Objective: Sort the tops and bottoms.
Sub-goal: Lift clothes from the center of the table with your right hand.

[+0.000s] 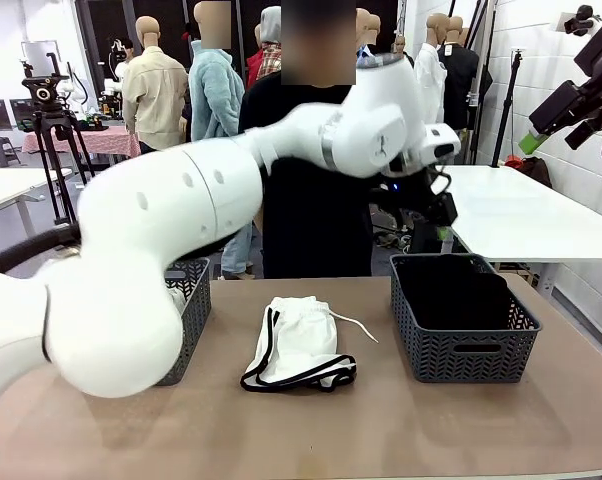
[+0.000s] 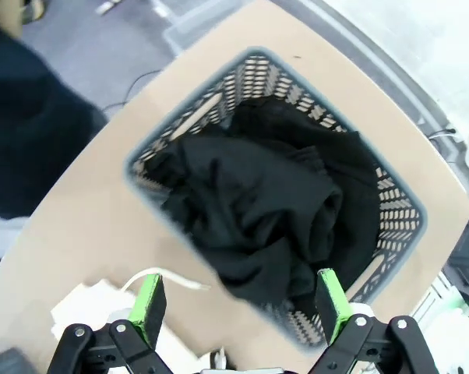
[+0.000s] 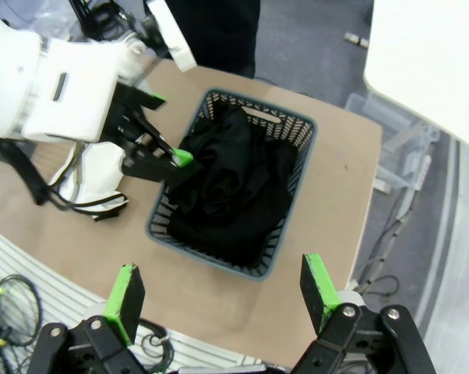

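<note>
Black bottoms (image 1: 451, 288) lie crumpled in the grey basket (image 1: 463, 352) on the right. My left arm reaches across the table, and its gripper (image 1: 445, 232) hangs open just above that basket's far edge, holding nothing. The left wrist view looks down on the black bottoms (image 2: 258, 210) between the open left gripper (image 2: 240, 304). White shorts with black piping (image 1: 296, 345) lie flat mid-table, drawstring trailing right. My right gripper (image 1: 551, 125) is raised high at the right, open and empty (image 3: 221, 292) to the right of the basket (image 3: 293, 125). The grey knit top is hidden.
A second grey basket (image 1: 193, 300) stands at the left, mostly behind my left arm. A person in a black T-shirt (image 1: 311, 180) stands at the far edge. A white table (image 1: 521, 215) sits behind on the right.
</note>
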`<state>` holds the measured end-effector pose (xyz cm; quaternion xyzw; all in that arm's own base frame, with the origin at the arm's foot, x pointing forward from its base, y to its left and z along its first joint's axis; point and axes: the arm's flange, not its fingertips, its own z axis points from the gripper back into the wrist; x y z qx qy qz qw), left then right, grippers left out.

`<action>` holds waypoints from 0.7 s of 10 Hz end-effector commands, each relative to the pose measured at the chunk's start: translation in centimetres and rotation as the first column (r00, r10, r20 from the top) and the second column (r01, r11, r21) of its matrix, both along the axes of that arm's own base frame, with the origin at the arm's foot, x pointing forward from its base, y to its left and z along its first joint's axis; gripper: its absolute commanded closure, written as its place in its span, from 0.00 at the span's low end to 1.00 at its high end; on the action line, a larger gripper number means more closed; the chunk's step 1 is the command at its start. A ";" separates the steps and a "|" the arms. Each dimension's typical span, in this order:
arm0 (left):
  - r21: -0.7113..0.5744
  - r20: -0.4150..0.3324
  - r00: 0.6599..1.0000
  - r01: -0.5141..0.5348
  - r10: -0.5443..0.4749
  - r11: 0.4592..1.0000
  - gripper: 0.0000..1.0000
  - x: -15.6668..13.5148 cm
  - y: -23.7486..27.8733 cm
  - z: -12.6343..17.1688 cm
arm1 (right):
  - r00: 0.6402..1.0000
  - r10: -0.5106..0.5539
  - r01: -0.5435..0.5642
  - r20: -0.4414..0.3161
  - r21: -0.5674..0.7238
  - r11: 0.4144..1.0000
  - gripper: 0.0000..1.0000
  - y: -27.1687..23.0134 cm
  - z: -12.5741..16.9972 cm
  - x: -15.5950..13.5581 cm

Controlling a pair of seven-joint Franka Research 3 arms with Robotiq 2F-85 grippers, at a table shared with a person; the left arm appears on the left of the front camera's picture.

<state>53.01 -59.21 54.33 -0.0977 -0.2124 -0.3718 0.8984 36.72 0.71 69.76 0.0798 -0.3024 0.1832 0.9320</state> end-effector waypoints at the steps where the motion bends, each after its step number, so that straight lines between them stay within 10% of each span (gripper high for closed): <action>1: 0.033 -0.031 0.996 -0.080 0.081 0.996 0.00 -8.2 10.2 -2.0 | 1.000 0.006 -0.006 0.001 -0.015 1.000 0.00 0.0 0.0 0.1; 4: 0.065 -0.107 0.977 -0.178 0.184 0.982 0.00 -13.9 17.2 -1.9 | 1.000 0.006 -0.006 0.001 -0.015 1.000 0.00 0.0 0.0 0.1; 7: 0.380 -0.290 0.815 -0.382 0.501 0.842 0.00 -17.2 21.3 -4.2 | 1.000 0.006 -0.006 0.001 -0.015 1.000 0.00 0.0 0.0 0.1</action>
